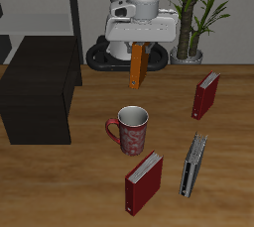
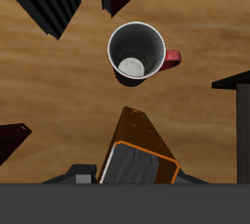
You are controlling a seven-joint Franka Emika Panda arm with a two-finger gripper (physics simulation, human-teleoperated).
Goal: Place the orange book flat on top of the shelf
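Note:
My gripper (image 1: 137, 48) is shut on the orange book (image 1: 137, 67), which hangs upright from the fingers above the table, beyond the mug. In the wrist view the orange book (image 2: 142, 150) shows close up between the fingers, with the table far below. The shelf (image 1: 40, 87), a low black-brown cabinet with a flat top, stands beside the book at some distance, and nothing lies on its top. An edge of the shelf (image 2: 241, 111) also shows in the wrist view.
A red patterned mug (image 1: 130, 130) stands below and in front of the held book; it also shows in the wrist view (image 2: 137, 54). Two dark red books (image 1: 205, 94) (image 1: 145, 180) and a grey book (image 1: 192, 165) stand nearer the front. A potted plant (image 1: 195, 18) is at the back.

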